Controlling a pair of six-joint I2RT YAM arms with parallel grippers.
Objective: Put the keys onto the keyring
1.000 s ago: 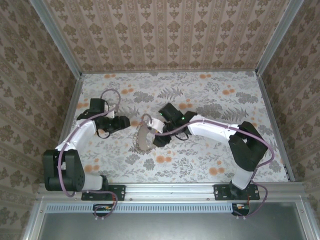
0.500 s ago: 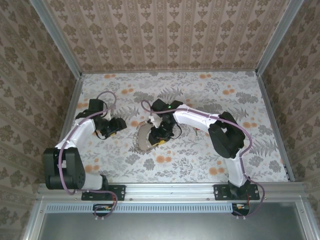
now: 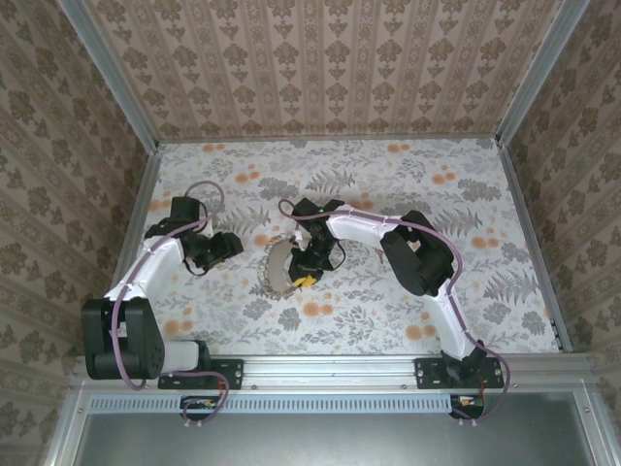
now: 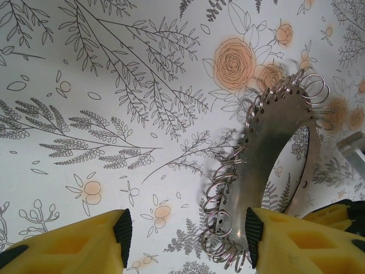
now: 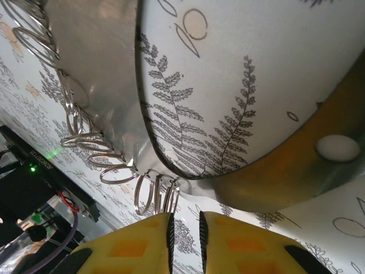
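Note:
A crescent-shaped steel plate [image 3: 279, 267] lies on the floral table, with several split rings [image 4: 222, 197] threaded through holes along its outer edge. Which of them is the keyring I cannot tell. The keys are out of view. My left gripper [image 3: 233, 244] stands open just left of the plate. In its wrist view the left gripper [image 4: 185, 234] has the plate [image 4: 274, 142] and its lower rings close to the right finger. My right gripper [image 3: 306, 278] hovers over the plate's lower end. The right gripper [image 5: 185, 228] has its jaws a narrow gap apart with nothing between them, and rings [image 5: 145, 191] stand just beyond its tips.
Patterned walls enclose the table [image 3: 408, 184] on three sides. The right arm's elbow [image 3: 417, 254] bends over the right part of the table. The plate [image 5: 97, 57] mirrors the yellow fingers in its shiny face.
The right arm folded leftward, bringing its gripper onto the plate's lower end while its jaws narrowed. The left gripper drew back slightly to the left.

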